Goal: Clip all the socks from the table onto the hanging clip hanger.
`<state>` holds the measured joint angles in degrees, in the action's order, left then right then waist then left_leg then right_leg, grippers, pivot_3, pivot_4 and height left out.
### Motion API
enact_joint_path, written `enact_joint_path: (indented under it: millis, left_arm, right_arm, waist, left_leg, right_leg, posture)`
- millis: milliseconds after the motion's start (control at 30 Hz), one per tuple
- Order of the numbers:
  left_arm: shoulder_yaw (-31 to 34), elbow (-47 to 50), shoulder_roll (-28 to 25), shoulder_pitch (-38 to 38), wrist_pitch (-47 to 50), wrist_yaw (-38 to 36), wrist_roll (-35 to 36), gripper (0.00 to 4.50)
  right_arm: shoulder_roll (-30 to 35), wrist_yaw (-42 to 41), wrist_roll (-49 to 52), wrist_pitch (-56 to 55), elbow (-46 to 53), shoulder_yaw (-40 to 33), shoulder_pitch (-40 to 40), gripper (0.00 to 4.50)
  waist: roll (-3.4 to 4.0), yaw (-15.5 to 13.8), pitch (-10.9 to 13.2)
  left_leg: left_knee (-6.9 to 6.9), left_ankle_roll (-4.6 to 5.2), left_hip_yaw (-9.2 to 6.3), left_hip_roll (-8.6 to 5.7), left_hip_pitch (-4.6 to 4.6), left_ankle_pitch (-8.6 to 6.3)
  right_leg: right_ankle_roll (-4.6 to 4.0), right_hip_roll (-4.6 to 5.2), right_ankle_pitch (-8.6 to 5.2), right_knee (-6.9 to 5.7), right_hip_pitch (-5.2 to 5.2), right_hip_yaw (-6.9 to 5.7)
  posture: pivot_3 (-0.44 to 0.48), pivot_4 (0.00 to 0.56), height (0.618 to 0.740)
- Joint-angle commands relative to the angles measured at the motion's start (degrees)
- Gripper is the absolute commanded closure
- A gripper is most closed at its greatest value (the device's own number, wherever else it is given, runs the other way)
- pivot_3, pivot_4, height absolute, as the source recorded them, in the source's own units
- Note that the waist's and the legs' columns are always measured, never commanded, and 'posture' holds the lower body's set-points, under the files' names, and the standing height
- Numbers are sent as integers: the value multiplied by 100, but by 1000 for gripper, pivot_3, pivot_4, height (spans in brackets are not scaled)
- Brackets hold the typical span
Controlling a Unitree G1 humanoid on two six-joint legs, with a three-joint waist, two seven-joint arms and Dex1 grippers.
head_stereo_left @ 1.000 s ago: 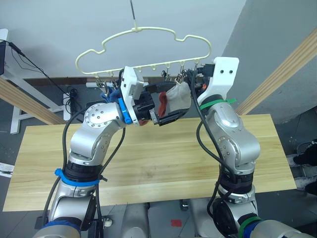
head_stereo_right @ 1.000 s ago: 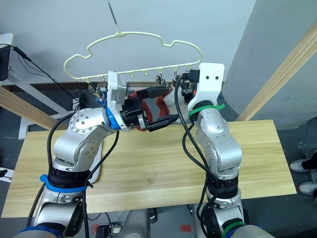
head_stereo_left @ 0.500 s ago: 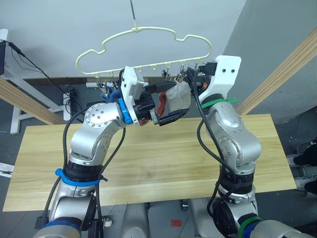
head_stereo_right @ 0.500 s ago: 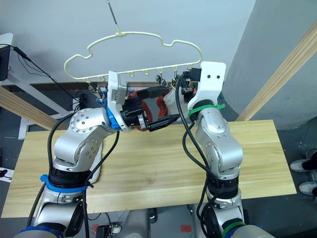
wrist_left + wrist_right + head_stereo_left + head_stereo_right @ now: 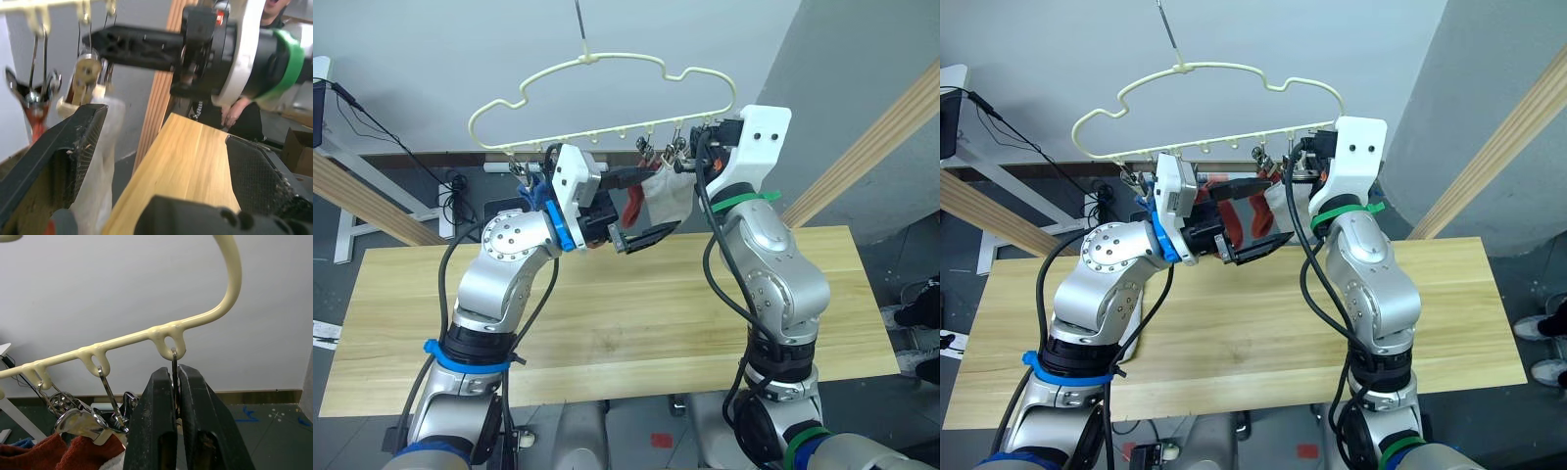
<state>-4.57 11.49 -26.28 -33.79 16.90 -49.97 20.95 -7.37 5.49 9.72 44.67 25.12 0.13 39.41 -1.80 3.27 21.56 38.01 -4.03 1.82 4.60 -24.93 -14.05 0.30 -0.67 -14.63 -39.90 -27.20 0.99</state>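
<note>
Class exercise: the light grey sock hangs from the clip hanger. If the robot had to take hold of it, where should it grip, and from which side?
Probably the light grey sock by its free lower part, from below: its top hangs pinched at the clip hanger, where the right hand is shut on a clip.

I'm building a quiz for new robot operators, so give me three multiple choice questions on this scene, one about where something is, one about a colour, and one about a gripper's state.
1. Where is the light grey knit sock?
A. flat on the table
B. hanging from the clip hanger
C. on the floor

2. What colour is the wavy plastic clip hanger?
A. pale cream
B. black
C. green

3. How is the left gripper?
A. shut on a sock
B. shut on the hanger
C. open

Answers:
1 B: it dangles under the hanger's row of clips, above the light wooden table.
2 A: its outline is cream against the wall.
3 C: its two black fingers stand wide apart with nothing between them.
</note>
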Motion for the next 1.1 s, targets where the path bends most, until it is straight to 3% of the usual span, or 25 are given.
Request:
enact_joint_path:
  millis: [33,300,467,700,1100]
  left_arm:
    - [85,317,-116,190,103,104,12,0]
    - [646,1103,-828,1604,917,576,25,0]
    - [1179,798,-784,2424,1238,1620,-434,0]
    - [1873,-507,-484,2452,1398,2737,-738,0]
    - [2349,-2052,-885,2322,926,2344,-573,0]
  right_arm:
    - [40,-104,115,-28,282,2,103,4467]
    - [378,-442,305,119,244,-122,194,4467]
    - [529,-543,419,220,206,-145,235,4467]
    - [551,-594,465,322,219,-82,268,4467]
    - [627,-570,507,425,252,-51,317,4467]
  waist:
    - [0,2,0]
    - [4,21,2]
    - [6,2,4]
    - [5,0,4]
    - [6,2,5]
  left_leg:
    - [0,5,0,0,0,-3]
    - [-4,12,-1,6,1,-7]
    - [-4,12,0,4,1,-7]
    - [-4,13,-2,5,0,-7]
    - [-8,12,7,7,0,-8]
  right_leg:
    - [0,0,0,0,0,0]
    - [1,0,-1,0,-4,3]
    - [1,4,-1,0,-5,6]
    - [1,4,-1,0,-5,4]
    - [0,24,-1,0,-11,0]
  posture:
    - [-134,404,701]
    - [-110,414,701]
    - [-94,415,701]
    - [-104,417,701]
    - [-112,422,701]
